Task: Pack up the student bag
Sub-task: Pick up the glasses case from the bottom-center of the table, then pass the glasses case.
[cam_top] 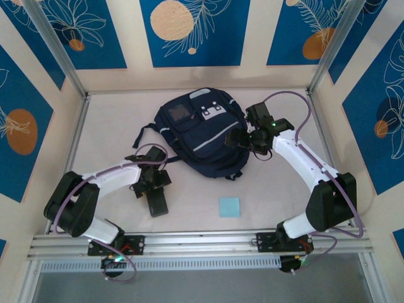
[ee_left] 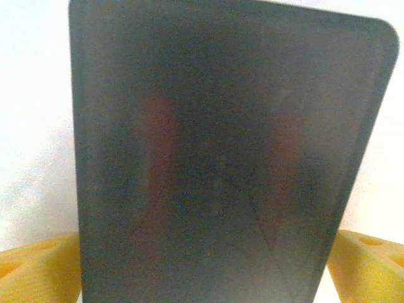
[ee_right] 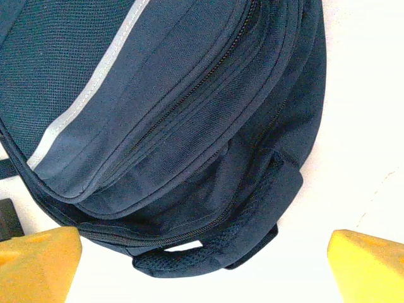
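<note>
One slab (cam_top: 158, 202), one square (cam_top: 229, 207) near bag (cam_top: 202, 136)

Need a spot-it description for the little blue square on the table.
Start at the student bag in the middle of the table. Come toward the near edge: a small flat square lies alone on the white surface, right of the black slab. It is pale blue; bag and slab are dark.

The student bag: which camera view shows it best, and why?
The top external view: the whole student bag lies there, with stripe, patches and straps visible. The right wrist view gives a close part of it: zippers, grey stripe and a handle.
</note>
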Tool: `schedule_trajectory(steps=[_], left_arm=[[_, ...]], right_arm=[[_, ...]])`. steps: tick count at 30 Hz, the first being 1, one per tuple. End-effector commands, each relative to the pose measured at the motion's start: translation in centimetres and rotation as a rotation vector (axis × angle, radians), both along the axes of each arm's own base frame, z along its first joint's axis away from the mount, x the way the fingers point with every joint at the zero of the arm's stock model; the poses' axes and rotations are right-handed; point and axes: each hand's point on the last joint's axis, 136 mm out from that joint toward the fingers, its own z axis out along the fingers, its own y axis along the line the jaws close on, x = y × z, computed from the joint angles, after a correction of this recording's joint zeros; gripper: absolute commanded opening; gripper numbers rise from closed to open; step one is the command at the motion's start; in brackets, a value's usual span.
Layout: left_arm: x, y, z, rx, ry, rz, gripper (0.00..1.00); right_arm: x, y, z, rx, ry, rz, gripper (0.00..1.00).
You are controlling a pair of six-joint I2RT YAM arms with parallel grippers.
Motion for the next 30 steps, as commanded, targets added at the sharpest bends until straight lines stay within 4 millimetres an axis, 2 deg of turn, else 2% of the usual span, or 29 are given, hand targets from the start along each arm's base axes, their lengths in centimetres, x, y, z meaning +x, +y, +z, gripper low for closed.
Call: schedule_trajectory(steps=[1, 6, 10, 12, 18, 21, 26, 30], left_arm=[[0.0, 0.3, -1.0, 0.008, -0.003, -0.019, 0.91], [0.7, 0.1, 0.0, -0.001, -0.043, -0.040, 0.65], [2.3, -0.9, 2.5, -0.038, -0.118, -0.079, 0.60], [3.5, -1.9, 4.5, -0.081, -0.170, -0.095, 0.56], [7.3, -5.7, 11.1, -0.249, -0.317, -0.099, 0.55], [8.9, -7.5, 13.4, -0.345, -0.367, -0.078, 0.53], [10.4, -9.7, 15.3, -0.482, -0.409, -0.024, 0.53], [10.8, -10.4, 16.0, -0.531, -0.423, -0.005, 0.54]], right_arm=[[-0.6, 0.0, 0.1, 0.000, 0.008, 0.005, 1.00], [-0.7, 1.0, 0.2, 0.046, 0.005, 0.027, 0.98], [-1.4, 3.7, 0.3, 0.140, -0.008, 0.131, 0.98], [-2.1, 5.6, 0.5, 0.205, -0.016, 0.204, 0.98], [-4.5, 12.2, 1.8, 0.468, -0.013, 0.407, 0.97], [-5.6, 15.2, 2.5, 0.551, -0.027, 0.500, 0.97], [-6.7, 18.7, 3.1, 0.610, -0.058, 0.603, 0.97], [-6.9, 20.4, 2.3, 0.635, -0.043, 0.631, 0.95]])
